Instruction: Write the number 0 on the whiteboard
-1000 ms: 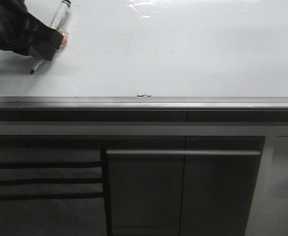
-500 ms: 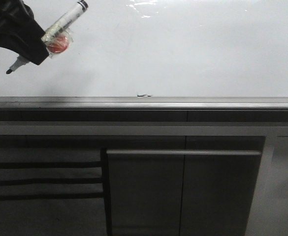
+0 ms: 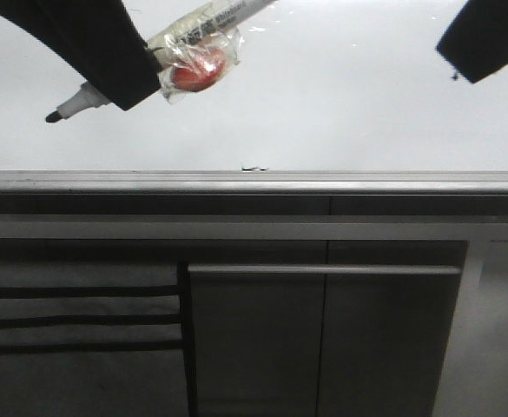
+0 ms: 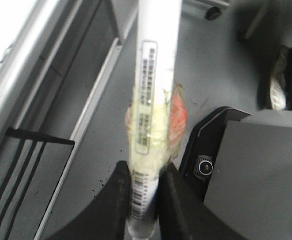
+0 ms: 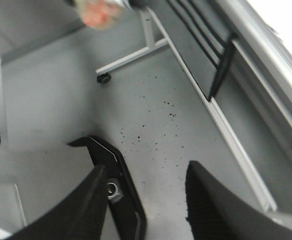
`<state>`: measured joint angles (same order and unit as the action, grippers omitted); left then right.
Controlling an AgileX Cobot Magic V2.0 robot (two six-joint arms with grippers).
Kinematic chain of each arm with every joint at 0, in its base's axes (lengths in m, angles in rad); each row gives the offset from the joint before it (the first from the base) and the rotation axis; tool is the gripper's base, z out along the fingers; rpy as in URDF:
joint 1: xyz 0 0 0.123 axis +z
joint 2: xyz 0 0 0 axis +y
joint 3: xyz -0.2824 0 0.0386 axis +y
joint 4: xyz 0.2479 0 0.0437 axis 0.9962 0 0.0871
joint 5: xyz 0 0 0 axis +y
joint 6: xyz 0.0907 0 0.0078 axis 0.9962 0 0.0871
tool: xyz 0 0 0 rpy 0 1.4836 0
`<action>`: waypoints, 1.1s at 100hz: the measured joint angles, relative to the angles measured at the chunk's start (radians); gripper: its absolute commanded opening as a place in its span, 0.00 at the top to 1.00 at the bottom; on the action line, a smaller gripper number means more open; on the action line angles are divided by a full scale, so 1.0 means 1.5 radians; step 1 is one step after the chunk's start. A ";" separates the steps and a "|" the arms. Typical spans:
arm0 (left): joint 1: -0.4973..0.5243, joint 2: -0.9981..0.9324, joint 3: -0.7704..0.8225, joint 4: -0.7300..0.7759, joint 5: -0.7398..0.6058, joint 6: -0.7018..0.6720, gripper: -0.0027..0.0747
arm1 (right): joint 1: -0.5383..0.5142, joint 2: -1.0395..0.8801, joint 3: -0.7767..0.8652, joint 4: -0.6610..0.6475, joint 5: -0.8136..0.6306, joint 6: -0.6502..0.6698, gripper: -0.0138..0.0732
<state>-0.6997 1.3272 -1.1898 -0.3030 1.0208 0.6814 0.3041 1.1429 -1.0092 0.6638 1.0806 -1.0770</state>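
Whiteboard (image 3: 340, 95): large, glossy, rigid board with a grey metal frame edge along its lower side; no drawn 0 is visible on it, only a tiny dark smudge (image 3: 254, 168) at the frame. Judged stiff and slick, so a pen tip will glide with light pressure and could skid if pressed hard

Marker pen (image 3: 193, 39): light, hard, smooth plastic barrel, cap off, dark tip (image 3: 54, 116) exposed and appearing clear of the board. A wad of clear tape with a red piece (image 3: 197, 69) wraps its middle, likely added for grip

Left pincer (image 4: 145, 200): clamped on the pen barrel just below the taped section, a sound hold close to the tip end

Right pincer (image 5: 146, 195): fingers apart, holding nothing, seen at the upper right of the front view
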 measured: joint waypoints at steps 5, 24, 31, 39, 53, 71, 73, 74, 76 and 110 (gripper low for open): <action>-0.011 0.000 0.000 -0.003 0.007 0.012 0.99 | 0.025 0.007 -0.004 0.004 -0.011 -0.036 0.47; -0.048 0.000 0.000 -0.008 0.009 0.041 0.99 | 0.108 0.024 -0.018 0.013 -0.081 -0.121 0.47; -0.053 0.000 0.000 -0.008 0.009 0.047 0.99 | 0.126 0.029 -0.022 0.014 -0.096 -0.128 0.47; -0.053 0.000 0.000 -0.008 0.009 0.051 0.99 | 0.141 0.039 -0.026 0.014 -0.100 -0.131 0.47; -0.053 0.000 0.000 -0.008 0.009 0.056 0.99 | 0.153 0.044 -0.028 0.020 -0.102 -0.133 0.49; -0.053 0.000 0.000 -0.008 0.009 0.059 0.99 | 0.154 0.044 -0.028 0.024 -0.108 -0.133 0.62; -0.053 0.000 0.000 -0.008 0.009 0.059 0.99 | 0.154 0.044 -0.028 0.024 -0.108 -0.133 0.63; -0.053 0.000 0.000 -0.008 0.009 0.059 0.99 | 0.154 0.044 -0.028 0.024 -0.109 -0.133 0.64; -0.053 0.000 0.000 -0.008 0.009 0.059 0.99 | 0.154 0.044 -0.028 0.026 -0.109 -0.133 0.65; -0.055 0.000 0.000 -0.001 0.013 0.083 0.99 | 0.154 0.044 -0.028 0.026 -0.098 -0.143 0.85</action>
<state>-0.7825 1.3272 -1.1898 -0.3043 1.0407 0.8062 0.5358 1.2086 -1.0507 0.7023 0.9336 -1.2909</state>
